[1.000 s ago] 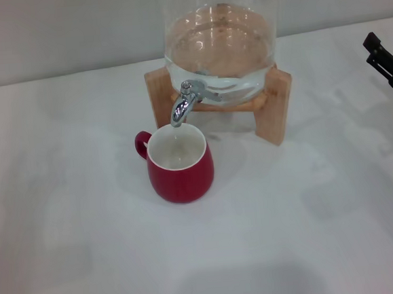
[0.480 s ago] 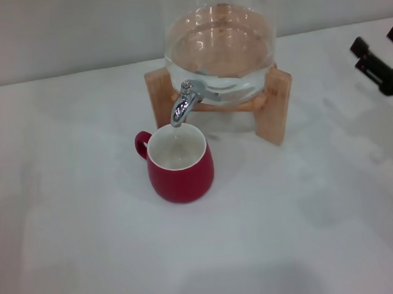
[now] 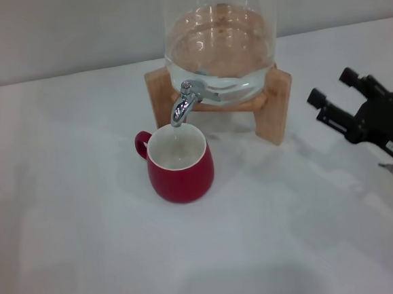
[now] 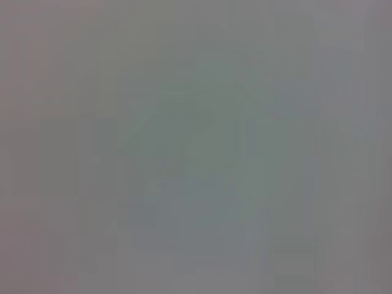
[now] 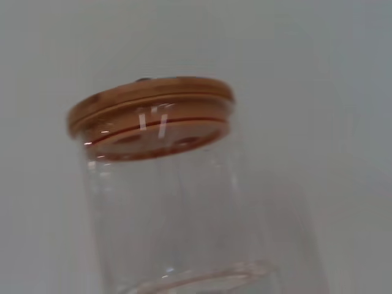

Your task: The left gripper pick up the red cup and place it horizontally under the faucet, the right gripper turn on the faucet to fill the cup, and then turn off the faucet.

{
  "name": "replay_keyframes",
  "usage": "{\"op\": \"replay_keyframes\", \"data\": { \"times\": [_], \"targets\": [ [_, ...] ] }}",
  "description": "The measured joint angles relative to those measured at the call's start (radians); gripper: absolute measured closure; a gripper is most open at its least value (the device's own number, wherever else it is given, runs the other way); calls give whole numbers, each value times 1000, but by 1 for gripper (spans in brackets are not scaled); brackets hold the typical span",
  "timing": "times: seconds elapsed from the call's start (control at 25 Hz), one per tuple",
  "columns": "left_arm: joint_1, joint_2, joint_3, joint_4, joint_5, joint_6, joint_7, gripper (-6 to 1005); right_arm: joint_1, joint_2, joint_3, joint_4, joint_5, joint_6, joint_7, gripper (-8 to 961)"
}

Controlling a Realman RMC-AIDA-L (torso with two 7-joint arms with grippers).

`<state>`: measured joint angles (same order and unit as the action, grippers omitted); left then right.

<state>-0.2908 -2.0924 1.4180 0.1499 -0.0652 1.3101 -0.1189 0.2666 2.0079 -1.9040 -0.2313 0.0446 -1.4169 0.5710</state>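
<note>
The red cup (image 3: 180,165) stands upright on the white table, right under the spout of the chrome faucet (image 3: 183,102). The cup's handle points left and its white inside shows. The faucet is fitted to a clear glass dispenser (image 3: 219,39) on a wooden stand (image 3: 275,104). My right gripper (image 3: 332,89) is open at the right side, above the table, its fingertips pointing toward the stand and apart from it. My left gripper is out of view; the left wrist view shows only a blank grey field.
The right wrist view shows the dispenser's wooden lid (image 5: 150,101) and its clear upper wall (image 5: 184,208). The white table (image 3: 89,251) spreads around the cup, with a pale wall behind.
My right gripper has moved from the far right edge inward and downward, toward the dispenser stand. The cup and the faucet have not moved.
</note>
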Motion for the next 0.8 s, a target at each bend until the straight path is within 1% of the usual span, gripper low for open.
{"op": "replay_keyframes", "data": {
  "times": [0.44, 0.8],
  "targets": [
    [-5, 0, 2, 0, 5, -5, 1, 361, 10, -1, -130, -24, 0, -30, 51, 81],
    [-10, -1, 4, -14, 16, -5, 1, 360, 48, 1, -175, -63, 0, -19, 78, 81]
  ]
}}
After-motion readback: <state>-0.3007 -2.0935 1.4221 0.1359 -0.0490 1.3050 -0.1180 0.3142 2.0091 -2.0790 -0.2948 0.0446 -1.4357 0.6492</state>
